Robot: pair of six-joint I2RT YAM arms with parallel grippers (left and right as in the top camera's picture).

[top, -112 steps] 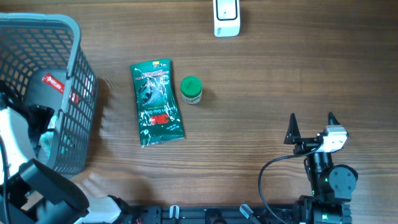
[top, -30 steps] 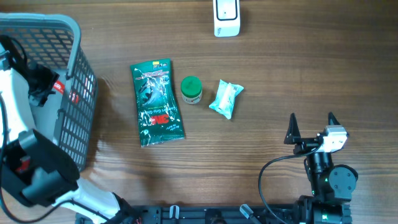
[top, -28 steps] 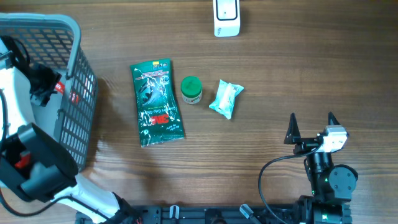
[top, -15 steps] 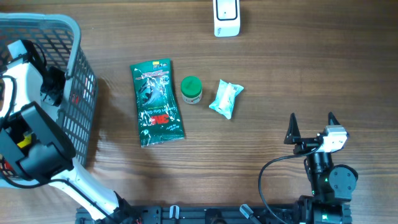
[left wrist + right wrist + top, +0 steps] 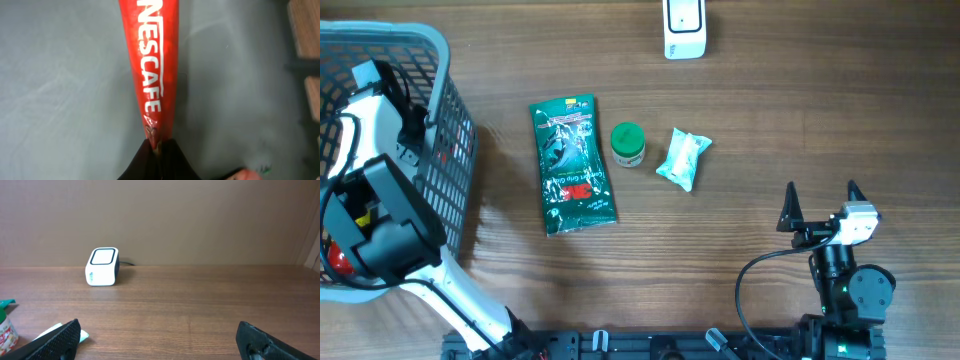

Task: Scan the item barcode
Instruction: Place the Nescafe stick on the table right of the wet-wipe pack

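Observation:
My left gripper [image 5: 159, 147] is shut on the lower tip of a red Nescafe pack [image 5: 152, 60], which stretches away from the fingers over the grey basket floor [image 5: 60, 90]. From overhead, the left arm [image 5: 368, 120] reaches down inside the grey basket [image 5: 455, 125] at the far left, and the pack itself is hidden there. The white barcode scanner [image 5: 684, 27] stands at the table's back edge and shows again, far off, as the scanner [image 5: 102, 266]. Low at the right, my right gripper [image 5: 820, 205] stands open and empty, its fingertips [image 5: 60, 337] wide apart.
A green pouch [image 5: 571, 165], a small jar with a green lid [image 5: 628, 143] and a pale teal packet [image 5: 683, 158] lie in a row mid-table. Something red and white [image 5: 250, 175] lies on the basket floor beside my left fingers.
The left arm has moved deeper into the basket and its jaws have closed on the red pack. The teal packet, absent in the earliest frame, lies on the table. The right arm is still.

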